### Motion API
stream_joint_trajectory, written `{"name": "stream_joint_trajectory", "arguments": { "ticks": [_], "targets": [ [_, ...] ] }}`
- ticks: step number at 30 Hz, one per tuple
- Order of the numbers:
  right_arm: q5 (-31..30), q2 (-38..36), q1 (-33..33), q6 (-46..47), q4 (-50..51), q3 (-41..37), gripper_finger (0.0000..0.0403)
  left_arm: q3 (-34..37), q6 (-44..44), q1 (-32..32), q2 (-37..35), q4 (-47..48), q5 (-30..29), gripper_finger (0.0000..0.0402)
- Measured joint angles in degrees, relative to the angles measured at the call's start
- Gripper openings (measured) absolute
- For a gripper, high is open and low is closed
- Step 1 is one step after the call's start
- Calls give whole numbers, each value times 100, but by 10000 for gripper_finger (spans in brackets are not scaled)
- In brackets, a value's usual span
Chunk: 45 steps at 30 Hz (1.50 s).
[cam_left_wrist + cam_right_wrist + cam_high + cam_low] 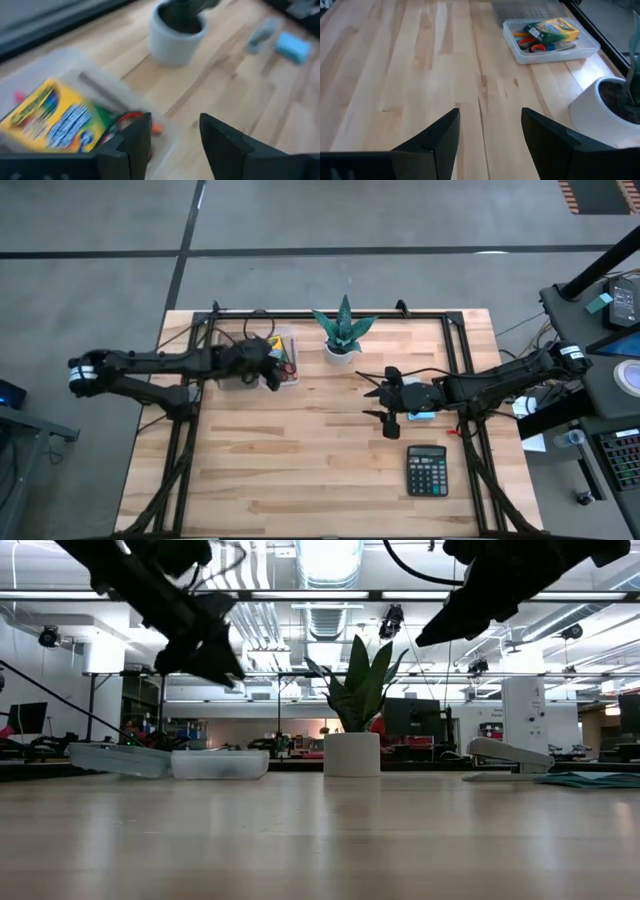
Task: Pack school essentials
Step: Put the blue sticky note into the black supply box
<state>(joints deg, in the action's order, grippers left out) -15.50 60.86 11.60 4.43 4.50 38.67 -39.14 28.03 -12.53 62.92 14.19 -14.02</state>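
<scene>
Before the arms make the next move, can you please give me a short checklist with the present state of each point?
1. Left pincer open and holding nothing: ok.
2. Right pincer open and holding nothing: ok.
3. Crayon box inside the clear container: ok.
4. Red-handled scissors inside the container: ok.
5. Light-blue pad packed: not ok, it lies on the table beside the right arm.
6. Plant pot upright, apart from the container: ok.

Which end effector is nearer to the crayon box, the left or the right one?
The left. The left end effector hovers right over the clear box that holds the crayon box. The right end effector is far off, past the potted plant.
</scene>
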Motion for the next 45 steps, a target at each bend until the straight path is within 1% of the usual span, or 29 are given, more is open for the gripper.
{"name": "stream_joint_trajectory", "arguments": {
  "ticks": [3,7,12,16,21,25,28,33,41,45],
  "targets": [
    [-110,0,-64,120,1,-48,193,-31,-71,510,-28,-339,-472,136],
    [-118,0,-186,444,-1,-86,183,-14,-649,1119,-44,-1119,-919,128],
    [-112,0,-304,1493,365,-98,170,9,-1509,1607,-44,-1880,-1244,127],
    [-56,0,-313,2482,1104,-98,159,18,-2272,1773,-44,-2328,-1377,127],
    [348,0,-313,4084,2268,-109,145,138,-3102,1785,-39,-3062,-1399,127],
    [396,0,-299,5424,3650,-121,134,255,-3311,1785,-39,-3332,-1399,127],
    [355,43,-301,6139,4311,-161,132,308,-3295,1785,-37,-3283,-1399,127],
    [343,286,-313,6503,4352,-207,144,319,-3292,1803,7,-3280,-1396,127],
    [286,1114,-483,6537,4296,-207,192,319,-3294,1807,7,-3291,-1396,127],
    [233,1400,-525,6473,4174,-207,200,319,-3294,1810,7,-3283,-1394,127]
  ]
}}
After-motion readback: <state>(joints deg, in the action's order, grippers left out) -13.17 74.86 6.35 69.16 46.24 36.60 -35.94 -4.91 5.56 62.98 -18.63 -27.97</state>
